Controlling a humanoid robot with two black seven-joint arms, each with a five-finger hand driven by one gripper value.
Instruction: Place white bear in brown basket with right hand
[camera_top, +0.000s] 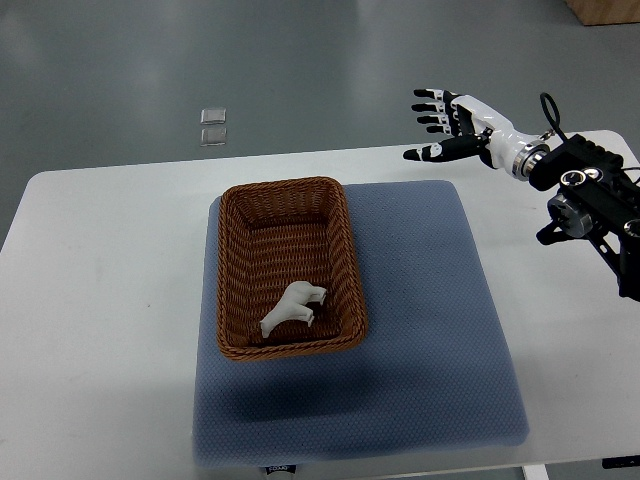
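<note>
Since the white bear (293, 309) already lies inside the brown basket (236, 262), near its front end, the job looks done. The basket sits on a blue mat (440, 300) on the white worktop (100, 280). The right robot hand (447, 125) is up and well apart from the basket, fingers spread, holding nothing. Nothing seems left but resting the arm.

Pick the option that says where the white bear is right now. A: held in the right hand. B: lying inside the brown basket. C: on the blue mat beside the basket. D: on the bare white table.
B: the white bear lies on the floor of the brown basket, near its front end, while the right hand hangs open and empty off to the side.
</note>
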